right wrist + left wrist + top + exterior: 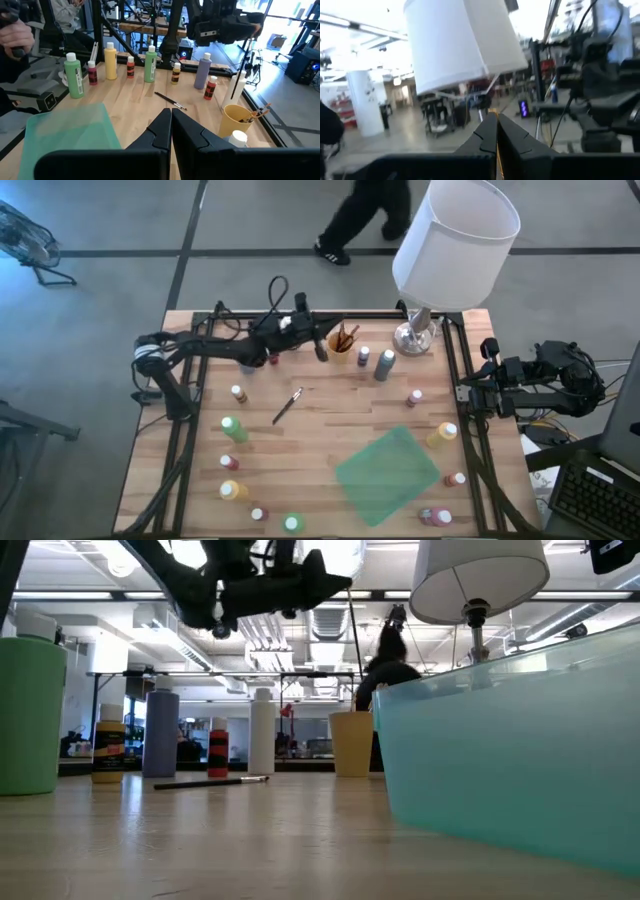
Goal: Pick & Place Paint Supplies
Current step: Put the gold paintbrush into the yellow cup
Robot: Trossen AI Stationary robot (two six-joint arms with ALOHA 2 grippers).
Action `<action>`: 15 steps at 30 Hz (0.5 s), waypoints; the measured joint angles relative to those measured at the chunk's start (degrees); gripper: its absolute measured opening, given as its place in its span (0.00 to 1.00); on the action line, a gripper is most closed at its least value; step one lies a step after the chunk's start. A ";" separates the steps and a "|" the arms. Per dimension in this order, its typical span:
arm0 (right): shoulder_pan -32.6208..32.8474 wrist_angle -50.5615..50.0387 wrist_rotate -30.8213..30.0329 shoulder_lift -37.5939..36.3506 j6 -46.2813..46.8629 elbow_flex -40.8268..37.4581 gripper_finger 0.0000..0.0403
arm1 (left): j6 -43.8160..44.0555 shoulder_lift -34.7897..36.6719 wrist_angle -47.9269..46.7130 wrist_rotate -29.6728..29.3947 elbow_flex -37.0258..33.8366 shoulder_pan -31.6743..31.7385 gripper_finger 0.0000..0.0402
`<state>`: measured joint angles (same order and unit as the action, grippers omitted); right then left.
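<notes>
My left gripper (322,350) hangs over the table's far middle, beside a yellow cup (340,352) that holds brushes, and is shut on a thin brush (353,650). Another dark-handled brush (288,405) lies flat on the wood near the middle. Small white-capped paint bottles stand about the table, among them a green one (233,430), a yellow one (442,435) and a grey one (385,365). A teal bin (388,475) sits at the near right. My right gripper (170,117) is shut on nothing, held above the table's right side. My left gripper pinches the thin brush near its upper end (349,595) between its two fingertips. The fingers come about level from the table's left, lying across the brush. It hangs nearly upright below them, its lower end (357,708) at the yellow cup's mouth; whether inside, I cannot tell.
A lamp with a white shade (455,240) and a silver base (413,338) stands at the far right, close to the cup. A person walks on the floor beyond the far edge. Bare wood lies between the loose brush and the teal bin.
</notes>
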<state>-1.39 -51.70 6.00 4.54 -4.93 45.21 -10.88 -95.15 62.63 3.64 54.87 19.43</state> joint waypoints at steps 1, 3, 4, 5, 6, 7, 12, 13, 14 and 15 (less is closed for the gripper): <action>0.00 0.00 0.00 -0.01 0.00 0.00 0.02 | 0.37 0.00 1.95 0.15 -1.00 0.11 0.01; 0.01 0.00 0.00 0.01 0.00 0.00 0.02 | 1.07 0.00 3.48 0.25 -2.06 0.36 0.01; 0.00 0.00 0.00 0.00 0.00 0.01 0.02 | 1.34 0.00 3.36 0.26 -2.19 0.42 0.01; 0.02 0.00 0.00 0.01 -0.01 0.00 0.02 | 1.45 0.00 3.24 0.23 -2.31 0.49 0.01; 0.02 0.00 0.00 0.00 -0.01 0.00 0.02 | 1.47 0.00 2.96 0.24 -2.36 0.49 0.01; 0.01 0.00 0.00 0.01 0.00 0.00 0.02 | 1.44 -0.17 2.81 0.22 -2.36 0.49 0.01; 0.02 0.00 0.00 0.00 -0.01 0.00 0.02 | 1.32 -1.28 2.38 0.23 -2.34 0.57 0.01; 0.01 0.00 -0.01 0.00 0.00 0.01 0.02 | 1.31 -1.55 2.43 0.22 -2.34 0.59 0.01; 0.00 0.00 0.00 0.01 0.00 0.00 0.02 | 1.24 -1.87 2.37 0.22 -2.34 0.63 0.01; 0.01 0.00 -0.02 0.01 -0.01 0.00 0.02 | 1.02 -2.33 2.46 0.20 -2.34 0.65 0.01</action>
<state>-1.38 -51.70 5.98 4.55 -4.94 45.21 -9.86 -97.49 65.08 3.84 52.53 20.08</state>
